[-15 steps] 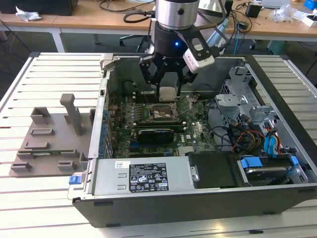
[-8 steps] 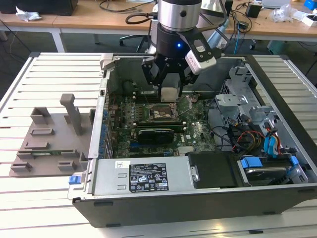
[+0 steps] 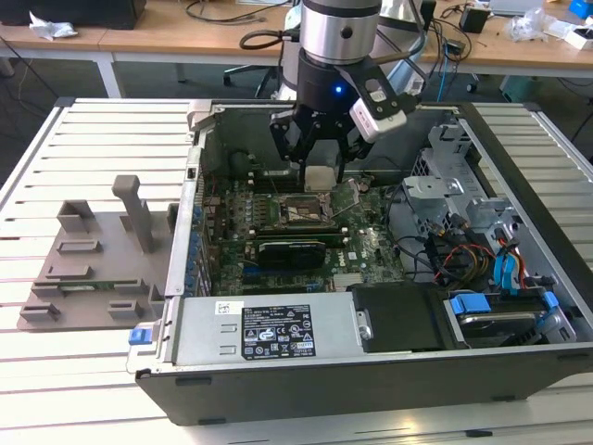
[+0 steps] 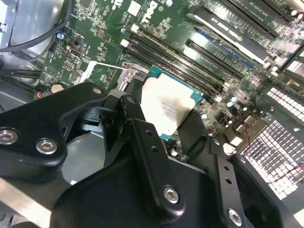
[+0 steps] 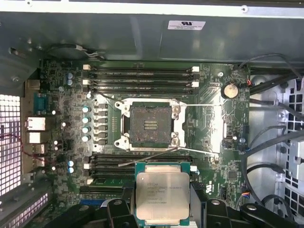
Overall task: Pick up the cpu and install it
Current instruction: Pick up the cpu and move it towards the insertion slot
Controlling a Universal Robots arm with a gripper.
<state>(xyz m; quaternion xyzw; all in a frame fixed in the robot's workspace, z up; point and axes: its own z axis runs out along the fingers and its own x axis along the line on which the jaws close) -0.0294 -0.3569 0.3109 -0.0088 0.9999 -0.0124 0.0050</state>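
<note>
Pickup done: hand [image 3: 318, 165] clenched on the cpu [image 5: 162, 197], carried above the motherboard [image 5: 223, 156] inside the open case [image 3: 324, 385] and just beside the socket [image 5: 151, 124] — socket bare, frame open — cpu not yet seated.

The cpu [image 5: 162, 197] has a smooth, dull silver metal top. The pincer [image 3: 318, 159] is matt black. The computer case [image 3: 324, 389] is grey metal, and the bench [image 3: 102, 139] is pale metal slats.
</note>
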